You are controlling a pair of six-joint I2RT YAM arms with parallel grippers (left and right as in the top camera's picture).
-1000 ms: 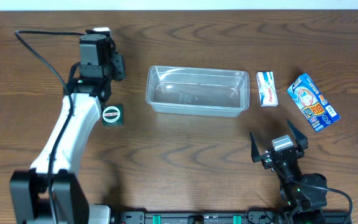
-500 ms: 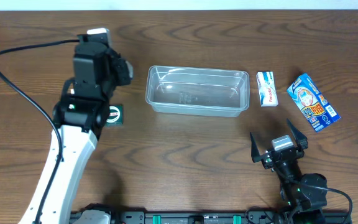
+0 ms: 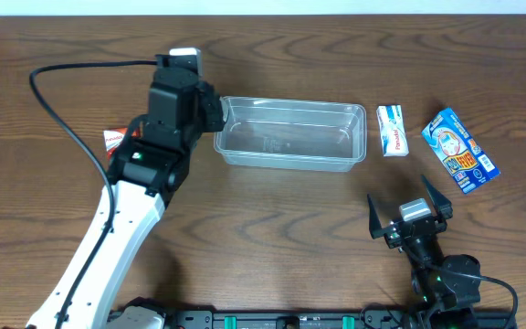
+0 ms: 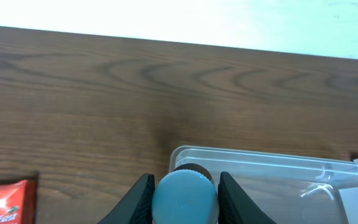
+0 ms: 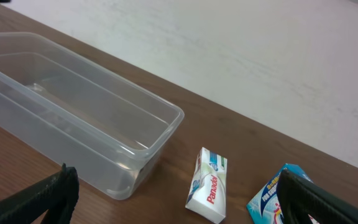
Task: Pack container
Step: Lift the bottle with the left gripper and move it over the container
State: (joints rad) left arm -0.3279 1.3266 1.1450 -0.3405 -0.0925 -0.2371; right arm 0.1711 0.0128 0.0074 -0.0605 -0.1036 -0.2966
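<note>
The left gripper [image 4: 185,186] is clamped on a small round pale blue-grey object [image 4: 185,202], a finger [image 4: 140,198] pressing on each side. It hangs right at the left end of the long, shallow, clear plastic container [image 3: 290,137]. The container sits lengthwise toward the back of the dark wooden table [image 3: 272,265] and looks to have nothing in it. From where I stand the pose makes sense: the arm reaches in from the near-left corner and seems to hold the piece above the rim, so I'd judge the next move is over the wall and down inside. What the round thing is I can't make out, since the wrist view shows only its top and a dark part behind it. The right gripper [image 3: 397,192] rests near the front of the table, jaws spread wide with nothing between them, well apart from the container. It points toward the small white cardboard box [image 3: 392,129] just beside the container's right end and the blue printed cardboard box [image 3: 460,151] a little further right, which are likely its share of the packing. A red box [image 3: 114,139] lies left of the container, half hidden by the left arm, probably on that side for the same reason.
</note>
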